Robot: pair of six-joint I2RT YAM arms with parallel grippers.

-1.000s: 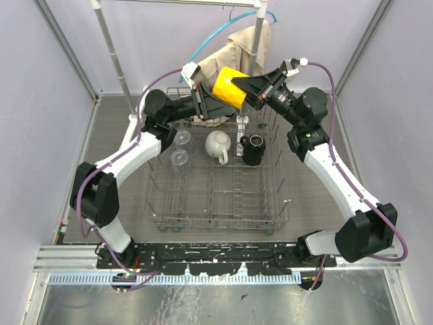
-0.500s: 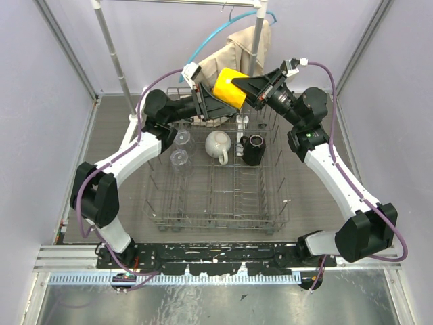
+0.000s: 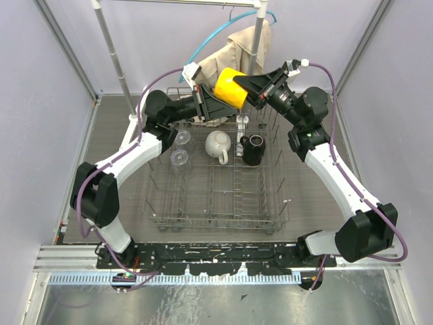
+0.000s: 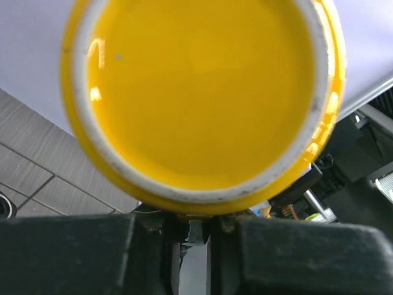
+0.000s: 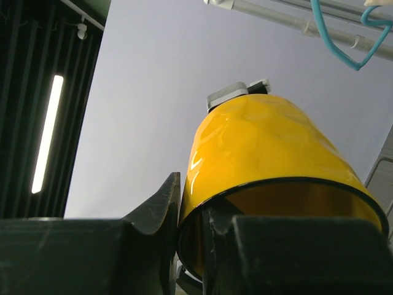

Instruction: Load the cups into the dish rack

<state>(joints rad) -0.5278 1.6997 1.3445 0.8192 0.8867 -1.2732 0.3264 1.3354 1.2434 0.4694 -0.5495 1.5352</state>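
A yellow mug (image 3: pixel 232 86) hangs on its side above the far end of the grey wire dish rack (image 3: pixel 153 203), between my two grippers. My right gripper (image 3: pixel 252 84) is shut on its rim, one finger inside and one outside (image 5: pixel 195 212); the mug (image 5: pixel 264 153) fills part of that view. My left gripper (image 3: pixel 215 101) sits at the mug's base (image 4: pixel 202 92), jaws nearly together (image 4: pixel 189 222) just under its lower edge; whether they pinch anything is hidden. In the rack stand a white mug (image 3: pixel 218 144), a black mug (image 3: pixel 253 149) and two glass tumblers (image 3: pixel 183 139) (image 3: pixel 178 159).
A clothes rail of metal poles (image 3: pixel 111 57) rises behind the rack, with a beige cloth (image 3: pixel 238 47) on a blue hanger (image 3: pixel 203 44). Purple walls close in both sides. The rack's near rows of tines (image 3: pixel 223 196) hold nothing.
The yellow mug and my right gripper have barely moved. The left arm has stayed almost still.
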